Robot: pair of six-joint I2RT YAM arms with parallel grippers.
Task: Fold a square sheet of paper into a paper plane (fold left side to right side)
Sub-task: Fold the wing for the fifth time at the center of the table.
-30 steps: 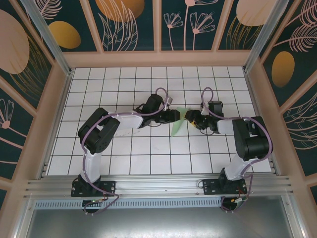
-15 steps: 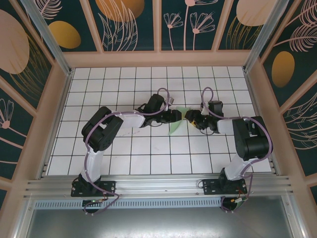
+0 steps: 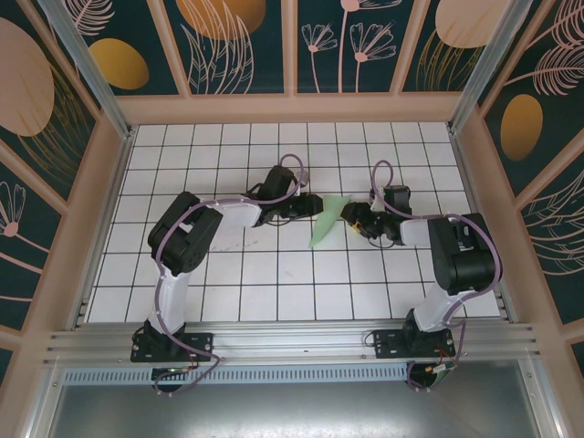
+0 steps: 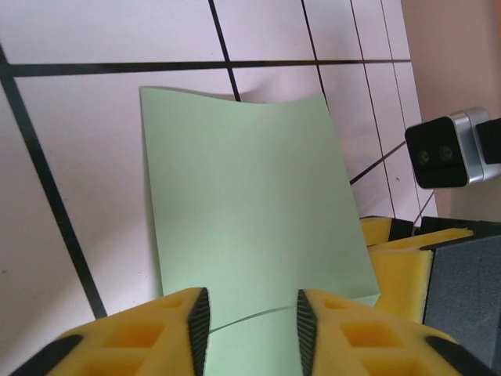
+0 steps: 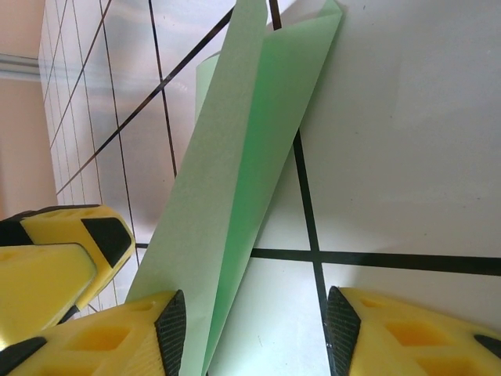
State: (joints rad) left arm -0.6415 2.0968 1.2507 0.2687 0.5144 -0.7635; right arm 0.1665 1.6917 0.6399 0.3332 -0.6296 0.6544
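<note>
The table (image 3: pixel 228 301) carries the paper (image 3: pixel 328 223) near its centre, part-folded, with one flap raised. I judge it light, limp and quick to crease, and apt to slide on the smooth top. It is best taken at a free edge and pressed down, not dragged. The left gripper (image 4: pixel 244 317) is at its 9 o'clock and the right gripper (image 5: pixel 254 325) at its 3 o'clock. Both stand spread, pinching nothing.

The paper (image 3: pixel 327 224) is plain pale mint green. The table (image 3: pixel 228 274) under it is white with a black grid. Beside the paper, the left gripper (image 4: pixel 252 313) and right gripper (image 5: pixel 254 317) are yellow and black.
</note>
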